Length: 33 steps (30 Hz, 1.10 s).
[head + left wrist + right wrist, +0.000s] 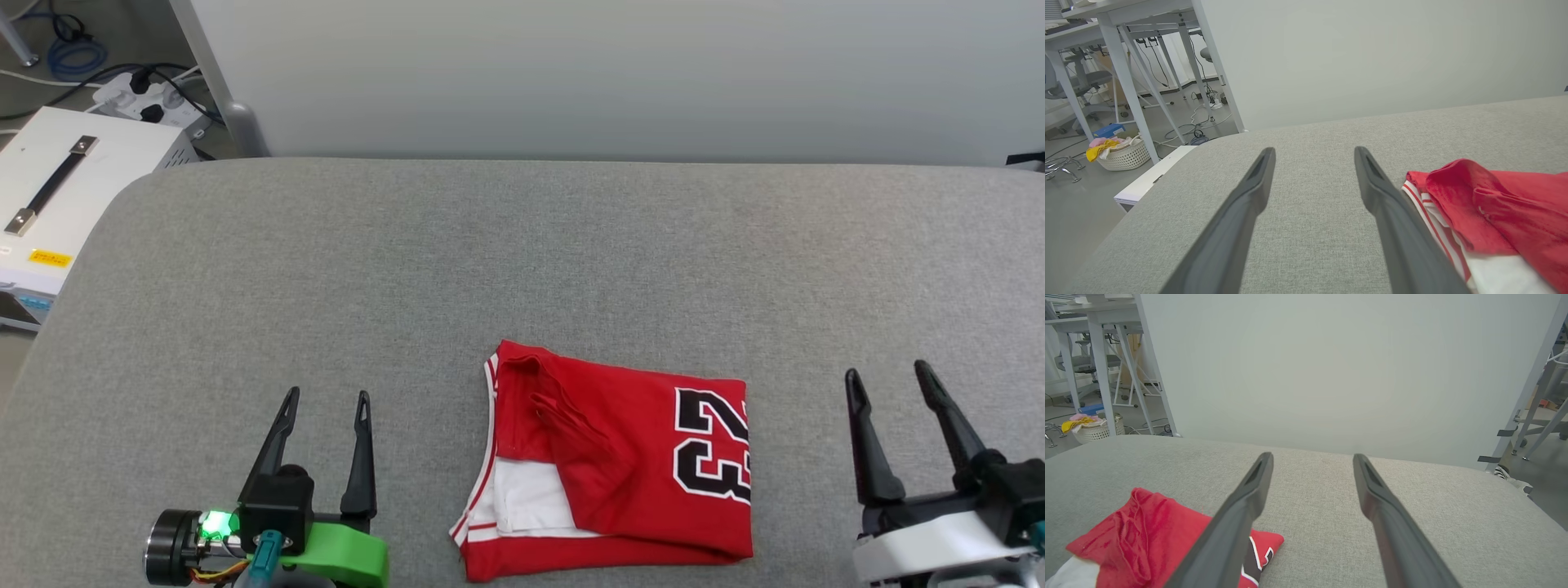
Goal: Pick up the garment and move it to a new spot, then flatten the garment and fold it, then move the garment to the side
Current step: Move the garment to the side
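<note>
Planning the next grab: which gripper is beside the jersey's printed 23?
The right gripper, white-bodied: the 23 on the garment lies at its side. The left gripper, with the green mount, faces the striped white trim instead.

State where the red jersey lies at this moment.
Low in the head view, the garment lies folded on the grey padded surface, between the open left gripper and the open right gripper, touching neither.

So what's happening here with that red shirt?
A robot is partway through a clothes-folding job. The red jersey lies folded on the grey padded table in front of it. Nothing is holding it right now: the left claw and right claw are both open, one on each side of the jersey, not touching it.
</note>
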### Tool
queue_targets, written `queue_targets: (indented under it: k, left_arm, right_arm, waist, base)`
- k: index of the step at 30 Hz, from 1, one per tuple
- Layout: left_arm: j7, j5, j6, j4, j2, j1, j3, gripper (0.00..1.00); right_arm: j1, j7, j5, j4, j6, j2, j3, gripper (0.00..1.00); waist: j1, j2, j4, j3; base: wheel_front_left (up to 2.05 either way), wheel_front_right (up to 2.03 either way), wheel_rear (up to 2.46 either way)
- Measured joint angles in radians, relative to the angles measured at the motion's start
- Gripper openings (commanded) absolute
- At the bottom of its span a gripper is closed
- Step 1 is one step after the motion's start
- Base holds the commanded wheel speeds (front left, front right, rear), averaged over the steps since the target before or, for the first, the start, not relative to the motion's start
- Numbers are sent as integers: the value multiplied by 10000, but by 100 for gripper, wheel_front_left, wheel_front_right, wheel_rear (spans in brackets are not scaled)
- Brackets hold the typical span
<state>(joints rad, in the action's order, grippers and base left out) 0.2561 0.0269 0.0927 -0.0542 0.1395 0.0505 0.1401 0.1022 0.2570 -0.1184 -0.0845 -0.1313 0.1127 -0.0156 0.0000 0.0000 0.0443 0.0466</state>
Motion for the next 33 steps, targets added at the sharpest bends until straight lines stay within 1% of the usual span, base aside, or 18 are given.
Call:
queue_targets:
  k: [4, 7, 9, 10, 11, 13, 17, 20, 21, 25, 28, 30, 33]
  left_arm:
    - [0, 0, 0, -4, 0, -10, -15, 100]
    - [0, 0, -2, -19, 0, -30, -13, 100]
    - [0, 0, -6, -23, -4, -42, -4, 100]
    - [0, 0, -10, -25, -8, -64, 17, 100]
    - [0, 0, -12, -23, -12, -74, 35, 100]
    - [0, -2, -21, -25, -13, -115, 56, 100]
    - [0, -2, -65, -23, -36, -297, 104, 100]
    - [-2, -4, -92, -23, -69, -419, 150, 100]
    - [0, -13, -98, -25, -105, -518, 209, 100]
    - [0, -15, -105, -21, -151, -712, 278, 100]
    - [0, -15, -107, -15, -159, -838, 297, 100]
    - [0, -17, -107, -10, -176, -906, 332, 100]
    - [0, -19, -107, -12, -192, -1011, 370, 100]
  right_arm:
    - [-566, -71, -167, 13, 0, 562, -29, 100]
    - [-1267, -533, -660, -98, 0, 1152, -123, 100]
    - [-1718, -966, -1085, -215, 0, 1661, -123, 100]
    - [-2230, -1770, -1605, -435, 0, 2311, -21, 100]
    - [-2448, -2257, -1894, -548, 0, 2615, 65, 100]
    - [-2782, -3198, -2575, -686, 0, 3003, 180, 100]
    - [-3148, -5747, -4280, -732, 0, 3848, 746, 100]
    - [-3188, -7501, -5611, -754, 0, 4289, 1162, 100]
    - [-3190, -8659, -6529, -721, 0, 4520, 1440, 100]
    - [-3088, -9791, -7522, -527, 0, 4585, 1921, 100]
    - [-2984, -10335, -7889, -307, 0, 4585, 2266, 100]
    - [-2896, -10527, -7935, -79, 0, 4562, 2475, 100]
    - [-2891, -10535, -8000, 332, 0, 4414, 2729, 100]
  waist:
    - [0, 0, -23, 136]
    - [0, 0, -10, 234]
    - [0, 0, 17, 296]
    - [0, 0, 46, 372]
    - [0, 0, 63, 412]
    - [0, 0, 89, 490]
    - [0, 0, 151, 668]
    - [0, 0, 221, 796]
    - [0, 0, 310, 935]
    - [0, 0, 468, 1125]
    - [0, 0, 584, 1282]
    - [0, 0, 674, 1400]
    - [0, 0, 795, 1584]
  base:
    - [0, 0, 0]
    - [0, 0, 0]
    - [0, 0, 0]
    - [0, 0, 0]
    - [0, 0, 0]
    - [0, 0, 0]
    - [0, 0, 0]
    - [0, 0, 0]
    - [0, 0, 0]
    - [0, 0, 0]
    - [0, 0, 0]
    - [0, 0, 0]
    - [0, 0, 0]
